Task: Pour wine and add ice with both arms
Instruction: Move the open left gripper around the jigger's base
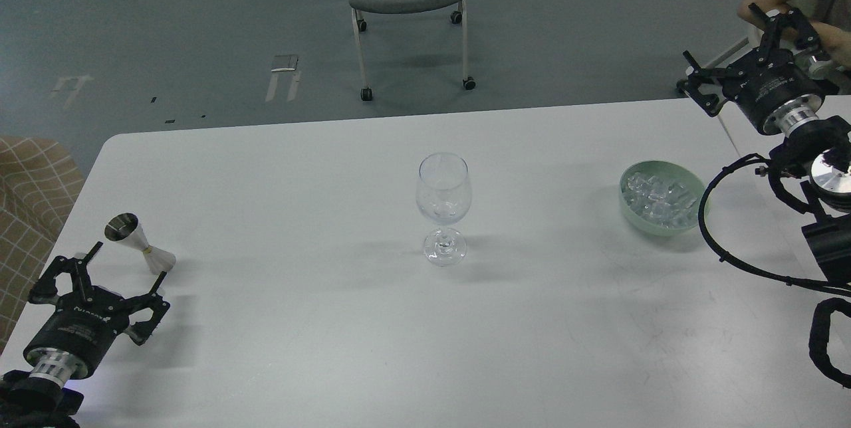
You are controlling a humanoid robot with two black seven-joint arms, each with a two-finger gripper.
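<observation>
Your right arm waits at the side while your left moves in toward the jigger; nothing is poured yet.

From the head view, your left pincer (106, 285) is spread and holds nothing, just beside the jigger (138, 242), likely so it can grab it. Your right pincer (744, 59) is spread too, up past the far right edge of the surface (332, 341), well apart from the bowl (691, 225) of ice (658, 199). The glass (444, 205) stands upright in the middle. You cannot see any wine. There is lots of open room around the glass.
</observation>
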